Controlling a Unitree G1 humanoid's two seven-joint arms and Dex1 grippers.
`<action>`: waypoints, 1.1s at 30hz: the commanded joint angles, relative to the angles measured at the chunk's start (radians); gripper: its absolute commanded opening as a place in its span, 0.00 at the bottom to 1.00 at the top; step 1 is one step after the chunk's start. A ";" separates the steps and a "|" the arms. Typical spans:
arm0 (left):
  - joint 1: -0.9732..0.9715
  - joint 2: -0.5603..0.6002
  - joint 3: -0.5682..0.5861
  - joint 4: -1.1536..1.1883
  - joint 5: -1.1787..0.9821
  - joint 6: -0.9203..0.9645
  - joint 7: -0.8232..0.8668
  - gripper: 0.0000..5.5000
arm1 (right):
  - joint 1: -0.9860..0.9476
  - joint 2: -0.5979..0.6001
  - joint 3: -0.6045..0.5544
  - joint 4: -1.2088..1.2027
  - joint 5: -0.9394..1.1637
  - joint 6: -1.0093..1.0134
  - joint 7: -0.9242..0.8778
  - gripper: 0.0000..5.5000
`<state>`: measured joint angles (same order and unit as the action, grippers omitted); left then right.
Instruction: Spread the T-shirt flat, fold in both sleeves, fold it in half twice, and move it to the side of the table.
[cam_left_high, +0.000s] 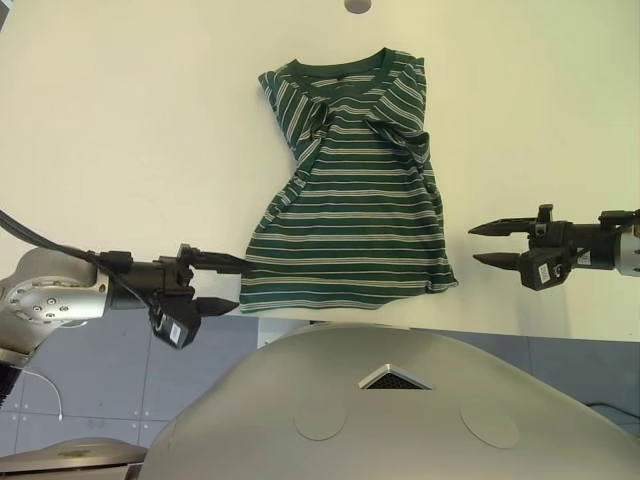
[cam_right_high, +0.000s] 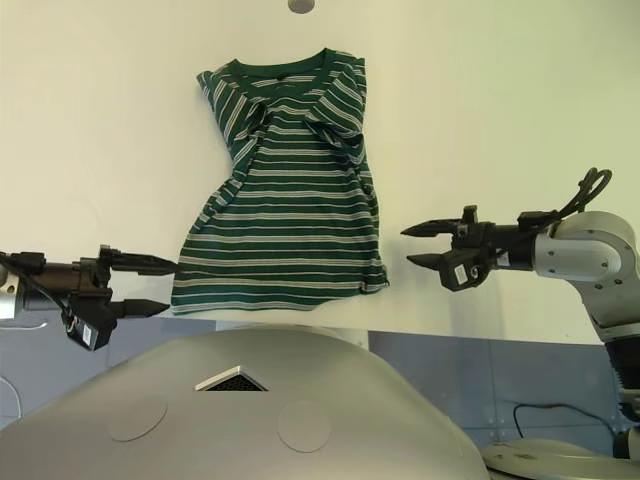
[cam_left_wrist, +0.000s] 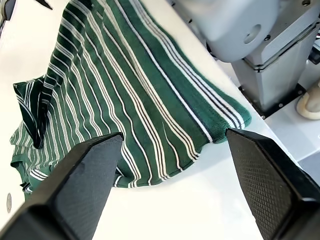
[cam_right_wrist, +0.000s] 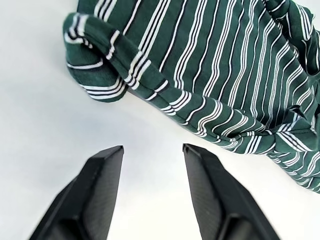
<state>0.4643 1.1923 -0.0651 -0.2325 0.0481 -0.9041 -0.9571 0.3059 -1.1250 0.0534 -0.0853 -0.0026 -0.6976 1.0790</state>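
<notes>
A dark green T-shirt (cam_left_high: 350, 200) with thin white stripes lies on the white table (cam_left_high: 120, 150), collar at the far side, hem near the front edge. Its sleeves and upper part are bunched and creased. My left gripper (cam_left_high: 228, 284) is open at the hem's left corner, one finger over the cloth edge, the hem (cam_left_wrist: 165, 115) lying between its fingers (cam_left_wrist: 80, 180) in the left wrist view. My right gripper (cam_left_high: 482, 245) stands open a short way right of the shirt's lower right corner (cam_right_wrist: 95, 75), holding nothing.
The table's front edge (cam_left_high: 500, 332) runs just on my side of both grippers, with grey floor tiles (cam_left_high: 90, 380) below. A small round grey disc (cam_left_high: 357, 5) sits at the table's far edge. Bare tabletop spreads left and right of the shirt.
</notes>
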 joint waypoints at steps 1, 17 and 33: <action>-0.041 0.011 -0.026 0.037 0.062 -0.027 -0.009 0.69 | -0.025 0.002 0.016 0.003 -0.004 -0.003 -0.003 0.40; -0.119 -0.070 -0.157 0.156 0.344 -0.173 0.126 0.26 | -0.108 0.063 0.119 0.040 -0.244 -0.328 -0.147 0.40; -0.127 -0.056 -0.248 0.227 0.180 -0.065 0.131 0.00 | -0.043 -0.013 0.194 -0.078 -0.194 -0.339 -0.195 0.15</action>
<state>0.3383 1.1241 -0.2951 -0.0277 0.2289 -1.0233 -0.7997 0.2563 -1.1177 0.2410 -0.1442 -0.2029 -1.0348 0.8852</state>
